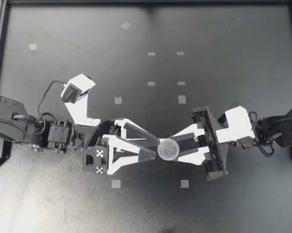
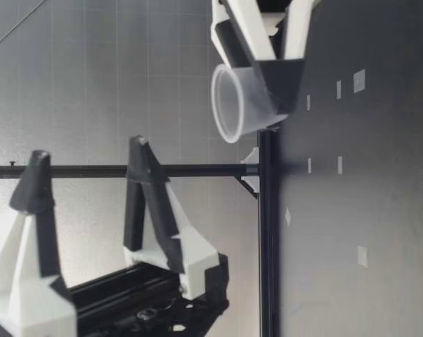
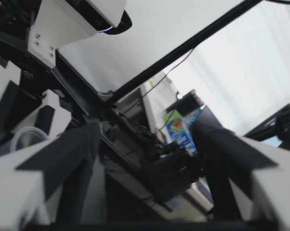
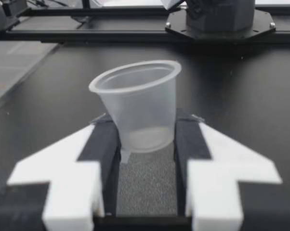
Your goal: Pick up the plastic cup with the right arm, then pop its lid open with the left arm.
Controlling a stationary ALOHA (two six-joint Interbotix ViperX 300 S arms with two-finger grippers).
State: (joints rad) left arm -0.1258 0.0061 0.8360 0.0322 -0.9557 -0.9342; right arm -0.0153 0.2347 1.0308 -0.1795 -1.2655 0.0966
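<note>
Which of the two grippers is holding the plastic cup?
My right gripper: its two fingers clamp the plastic cup from both sides. My left gripper stands open, with nothing between its fingers.

- A cup [image 1: 168,149] of thin, translucent whitish plastic, small, tapering from a wide rolled rim down to a narrower base
- Empty, mouth up, tilted slightly off plumb
- Gripped low on its wall between the two fingers of my right tool [image 1: 173,148], one finger pressing each side
- Its rim and upper half stand clear above those fingers, its base sunk between them
</note>
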